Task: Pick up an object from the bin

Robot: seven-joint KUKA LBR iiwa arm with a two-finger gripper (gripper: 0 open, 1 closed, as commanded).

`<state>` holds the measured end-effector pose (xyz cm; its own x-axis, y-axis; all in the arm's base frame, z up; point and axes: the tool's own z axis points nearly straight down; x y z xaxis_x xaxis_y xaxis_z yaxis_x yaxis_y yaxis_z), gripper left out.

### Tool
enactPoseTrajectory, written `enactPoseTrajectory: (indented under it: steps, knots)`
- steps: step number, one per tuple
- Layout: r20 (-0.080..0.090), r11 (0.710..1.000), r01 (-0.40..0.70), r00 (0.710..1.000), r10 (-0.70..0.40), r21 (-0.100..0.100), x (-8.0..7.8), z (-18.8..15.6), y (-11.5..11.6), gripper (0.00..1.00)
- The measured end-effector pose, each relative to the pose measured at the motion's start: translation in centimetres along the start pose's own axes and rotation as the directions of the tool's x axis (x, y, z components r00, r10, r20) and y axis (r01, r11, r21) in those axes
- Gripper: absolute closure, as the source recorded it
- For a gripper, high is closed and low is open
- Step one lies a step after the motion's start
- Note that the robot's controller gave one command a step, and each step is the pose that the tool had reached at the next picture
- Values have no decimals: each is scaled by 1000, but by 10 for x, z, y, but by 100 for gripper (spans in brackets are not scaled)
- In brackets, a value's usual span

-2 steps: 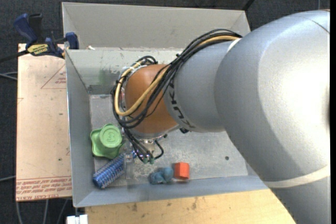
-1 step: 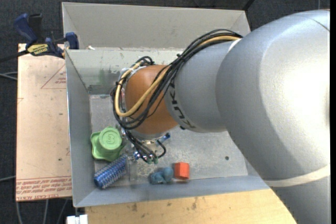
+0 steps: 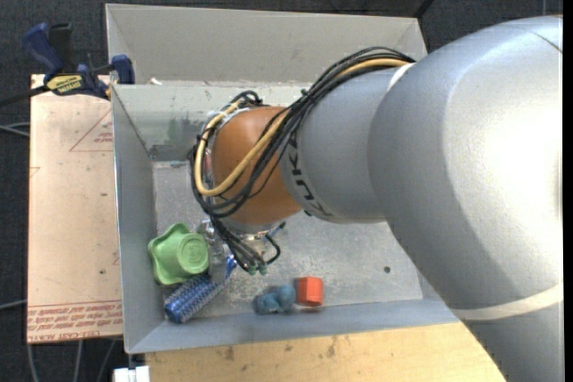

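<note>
Biggest first: grey arm, stretched in from the right and covering much of the grey metal bin. At its wrist, an orange cover looped with yellow and black cables, hiding most of the hardware below. Under that cover, low over the bin's front-left part, the tool. Apart or together, cannot tell from here, so treat that as unknown and confirm before committing.

Nearest candidate: a green cup-like plastic piece, lying at the front left, just beside the tool on its left, possibly touching. Just in front of it, a blue bristly brush-like thing, lying slantwise toward the front wall. Farther right along the front wall, apart from the tool, a small blue lump right beside a small orange-red block.

To do the step well, probably:
- Settle on one thing only, likely the green piece or the blue brush.
- Centre over it before closing, to avoid pinching both at once.
- Mind the left wall close by.
- Take the green piece by its rim rather than across the broad body.
- Lift straight up, then check for a secure hold.
</note>
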<state>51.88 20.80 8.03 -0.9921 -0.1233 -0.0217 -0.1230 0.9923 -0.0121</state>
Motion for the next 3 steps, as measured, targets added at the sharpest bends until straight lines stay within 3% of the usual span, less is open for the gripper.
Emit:
enactPoseTrajectory:
  steps: [1,2,3]
  knots:
    - [-10,1000,0,1000,-1,-15,0,-173,4,100]
    - [-19,1000,1,1000,-1,-13,2,-168,4,0]
    - [-21,944,331,943,-331,-20,42,-91,-15,0]
